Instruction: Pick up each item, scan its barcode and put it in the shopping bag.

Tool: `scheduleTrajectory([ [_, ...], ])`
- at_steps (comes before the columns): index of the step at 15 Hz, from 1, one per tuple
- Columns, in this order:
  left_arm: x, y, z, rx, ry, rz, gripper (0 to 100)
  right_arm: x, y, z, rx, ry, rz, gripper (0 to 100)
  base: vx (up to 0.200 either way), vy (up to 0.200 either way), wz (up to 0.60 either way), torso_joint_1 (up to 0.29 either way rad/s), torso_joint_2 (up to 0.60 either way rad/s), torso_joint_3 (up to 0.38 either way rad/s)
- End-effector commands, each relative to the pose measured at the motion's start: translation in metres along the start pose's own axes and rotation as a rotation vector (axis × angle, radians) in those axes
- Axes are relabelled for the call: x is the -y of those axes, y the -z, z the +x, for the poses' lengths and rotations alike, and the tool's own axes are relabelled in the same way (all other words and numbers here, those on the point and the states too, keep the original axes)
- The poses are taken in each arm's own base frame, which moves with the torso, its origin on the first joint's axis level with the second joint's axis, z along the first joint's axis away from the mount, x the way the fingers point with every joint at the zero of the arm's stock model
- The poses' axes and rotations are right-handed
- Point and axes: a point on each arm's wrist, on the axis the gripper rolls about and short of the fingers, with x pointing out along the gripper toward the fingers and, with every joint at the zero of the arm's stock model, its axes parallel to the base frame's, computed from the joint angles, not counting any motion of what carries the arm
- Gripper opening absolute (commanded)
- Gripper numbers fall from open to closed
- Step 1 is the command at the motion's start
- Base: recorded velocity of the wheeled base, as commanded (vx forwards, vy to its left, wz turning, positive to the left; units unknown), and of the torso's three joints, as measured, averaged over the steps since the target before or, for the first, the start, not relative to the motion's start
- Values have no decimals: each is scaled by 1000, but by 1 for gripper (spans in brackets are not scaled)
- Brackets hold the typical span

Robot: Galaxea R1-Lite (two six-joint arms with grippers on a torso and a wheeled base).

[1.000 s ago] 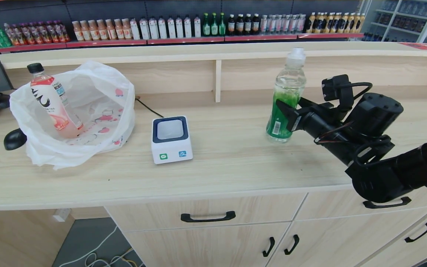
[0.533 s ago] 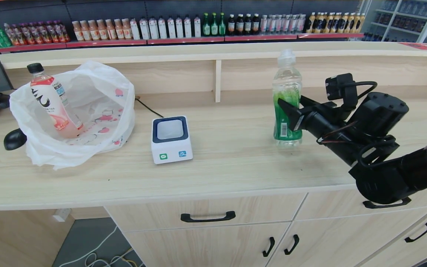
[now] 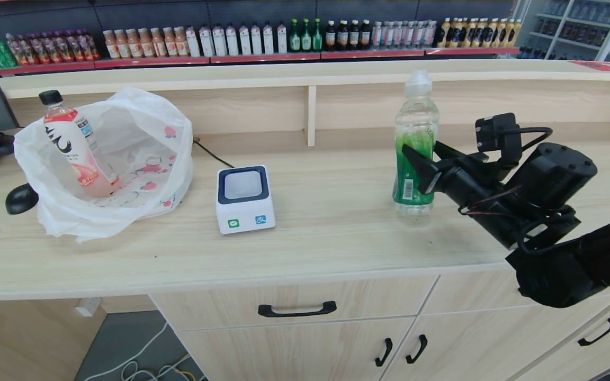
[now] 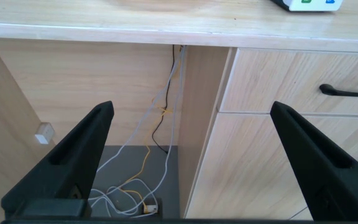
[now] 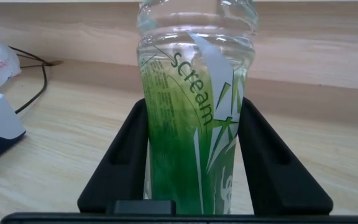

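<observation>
Green-labelled drink bottle (image 3: pixel 413 185) is upright at the right of the counter (image 3: pixel 326 233), with the right gripper (image 3: pixel 421 151) clamped on it: the pick-up step. Next, I'd say, its barcode needs carrying left and turning toward the scanner (image 3: pixel 244 198).

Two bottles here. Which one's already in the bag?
The pink bottle, leaning inside the white bag. The green bottle is outside it, clamped in the right gripper.
</observation>
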Motion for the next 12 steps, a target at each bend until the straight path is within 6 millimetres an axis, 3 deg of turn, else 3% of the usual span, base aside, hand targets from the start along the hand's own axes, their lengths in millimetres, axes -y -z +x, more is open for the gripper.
scheduleTrajectory([
  [1, 0, 0, 0, 0, 0, 0, 100, -1, 3, -4, -14, -2, 1, 0, 0, 0, 0, 0, 0, 0],
  [12, 0, 0, 0, 0, 0, 0, 100, -4, 2, -38, -67, -2, 18, 0, 0, 0, 0, 0, 0, 0],
])
